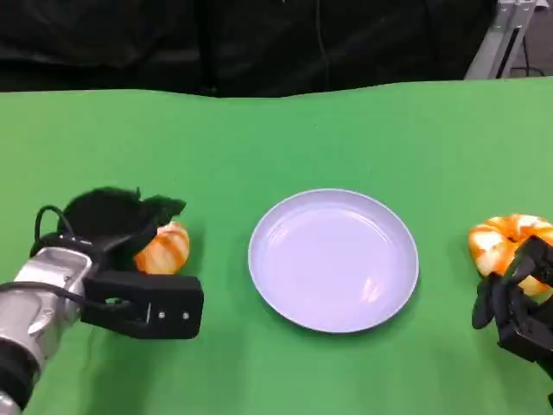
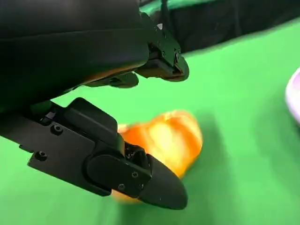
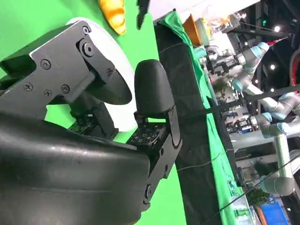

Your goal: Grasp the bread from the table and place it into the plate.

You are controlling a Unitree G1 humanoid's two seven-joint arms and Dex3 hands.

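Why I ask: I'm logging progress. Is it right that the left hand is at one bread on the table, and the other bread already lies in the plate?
Not quite. In the head view the plate holds nothing; the other bread lies on the table by the right hand. The left hand is indeed at one bread.

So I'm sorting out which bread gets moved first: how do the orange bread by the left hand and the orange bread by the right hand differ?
The orange-and-white bread on the left sits under the left hand, whose fingers arch over it; the orange-and-white bread on the right lies beyond the right hand, mostly uncovered. The right one shows a ring shape; the left one's shape is partly hidden. Both lie on the green table, outside the pale round plate.
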